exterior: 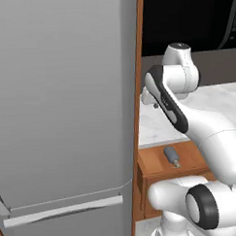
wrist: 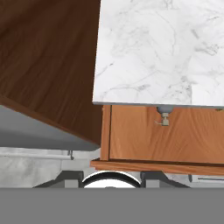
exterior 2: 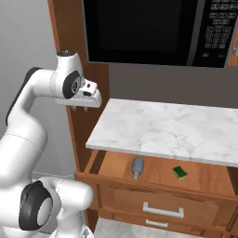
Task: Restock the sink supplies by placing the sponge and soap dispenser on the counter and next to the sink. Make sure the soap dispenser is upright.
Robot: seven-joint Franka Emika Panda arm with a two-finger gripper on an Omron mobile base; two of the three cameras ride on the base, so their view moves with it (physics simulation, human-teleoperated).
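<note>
The dark grey soap dispenser (exterior 2: 137, 167) lies on its side in the open wooden drawer (exterior 2: 153, 173), its nozzle toward the front. It also shows as the soap dispenser (exterior: 171, 155) and, half hidden under the slab's edge, the soap dispenser (wrist: 164, 114). A yellow-and-green sponge (exterior 2: 180, 172) rests flat to its right in the same drawer. The white marble counter (exterior 2: 172, 125) spans above them. My gripper (exterior 2: 79, 108) hangs open and empty in front of the counter's left end, well above the drawer; its fingertips (wrist: 70, 177) stand wide apart. The sink is out of view.
A tall grey fridge (exterior: 60, 93) with a wooden side panel (exterior: 138, 90) stands close on the left. A black microwave (exterior 2: 148, 28) hangs above the counter. Below the open drawer is a shut drawer with a metal handle (exterior 2: 162, 211).
</note>
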